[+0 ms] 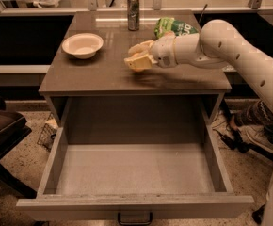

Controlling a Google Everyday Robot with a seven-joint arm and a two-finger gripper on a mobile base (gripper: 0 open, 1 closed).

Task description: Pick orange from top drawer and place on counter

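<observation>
The top drawer [134, 171] is pulled fully open below the counter, and its grey floor shows bare. No orange shows anywhere in view. The counter [103, 74] is the glossy grey-brown top behind the drawer. My gripper [138, 58] hangs just above the counter's middle, pointing left, with the white arm [221, 41] reaching in from the right. Nothing orange shows at the gripper.
A white bowl [83, 44] sits on the counter's left part. A silver can [133, 12] stands at the back middle, and a green bag [174, 26] lies at the back right, behind the arm. A dark chair [2, 126] stands to the left of the drawer.
</observation>
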